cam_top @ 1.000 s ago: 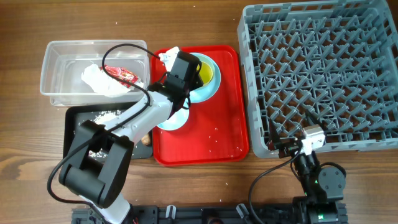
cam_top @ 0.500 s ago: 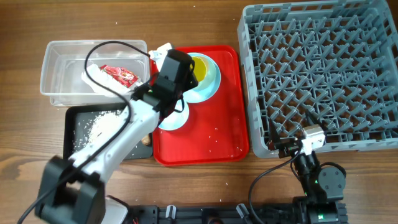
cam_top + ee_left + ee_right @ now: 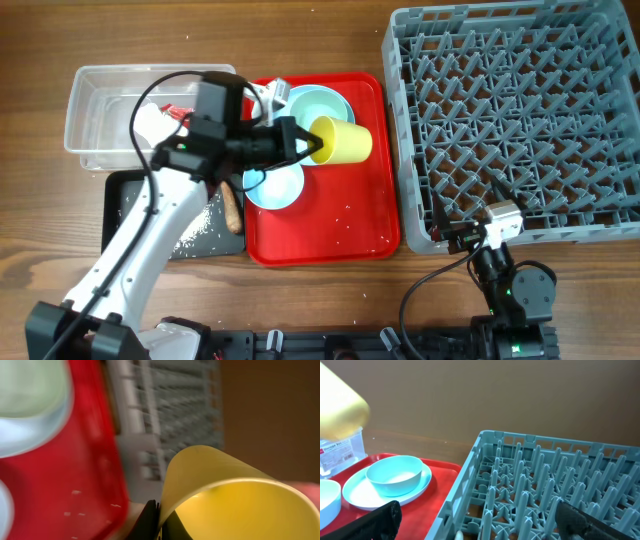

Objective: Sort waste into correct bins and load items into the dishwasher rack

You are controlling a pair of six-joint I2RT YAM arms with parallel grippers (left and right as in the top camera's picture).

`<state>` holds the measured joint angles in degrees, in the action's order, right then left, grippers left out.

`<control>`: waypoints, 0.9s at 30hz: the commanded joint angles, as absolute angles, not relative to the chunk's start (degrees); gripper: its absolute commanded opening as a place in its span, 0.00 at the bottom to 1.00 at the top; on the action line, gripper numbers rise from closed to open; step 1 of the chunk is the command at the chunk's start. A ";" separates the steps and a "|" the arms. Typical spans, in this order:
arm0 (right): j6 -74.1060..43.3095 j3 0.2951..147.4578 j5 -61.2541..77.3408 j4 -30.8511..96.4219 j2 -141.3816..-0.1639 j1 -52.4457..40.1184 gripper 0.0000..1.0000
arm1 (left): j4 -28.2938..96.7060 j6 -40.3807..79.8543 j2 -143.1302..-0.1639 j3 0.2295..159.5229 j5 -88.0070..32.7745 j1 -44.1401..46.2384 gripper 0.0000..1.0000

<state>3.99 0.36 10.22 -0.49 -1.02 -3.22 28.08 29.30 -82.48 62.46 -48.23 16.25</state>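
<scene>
My left gripper (image 3: 309,148) is shut on the rim of the small yellow cup (image 3: 345,141), which hangs on its side above the red tray (image 3: 330,220). In the left wrist view the dark fingers (image 3: 150,519) pinch the cup (image 3: 230,500) wall. The pale green bowl (image 3: 318,105) sits on the light blue plate (image 3: 345,118). The smaller blue bowl (image 3: 275,186) lies beside them. The grey dishwasher rack (image 3: 520,110) stands at the right. My right gripper (image 3: 495,226) rests open at the rack's front edge, with nothing between its fingers (image 3: 380,519).
The clear tub (image 3: 90,75) at the far left holds a white napkin (image 3: 150,125) and a red wrapper (image 3: 178,112), partly behind my left arm. Below it the black tray (image 3: 125,200) holds white crumbs. A brown stick (image 3: 231,205) lies at its right edge.
My left gripper has closed on the yellow cup, lifted it out of the green bowl and swung it right, tipping it on its side. The right arm has not moved.
</scene>
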 commanded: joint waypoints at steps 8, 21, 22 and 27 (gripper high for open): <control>9.78 0.30 32.53 -8.80 -0.95 -3.57 1.00 | 27.73 24.45 -81.34 63.02 -70.08 14.13 0.04; 2.74 52.05 26.98 31.75 -26.13 -3.36 1.00 | 27.66 25.04 -81.34 63.02 -70.00 14.13 0.04; 4.89 58.61 26.98 37.39 -32.32 -3.33 1.00 | 27.44 25.06 -81.34 63.02 -70.02 14.13 0.04; 6.22 84.99 27.00 56.86 -55.44 -3.33 1.00 | 27.22 25.06 -81.34 63.02 -70.04 14.13 0.04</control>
<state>3.92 74.19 27.57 52.16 -46.59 -3.22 27.46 25.78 -82.48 62.46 -68.86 14.09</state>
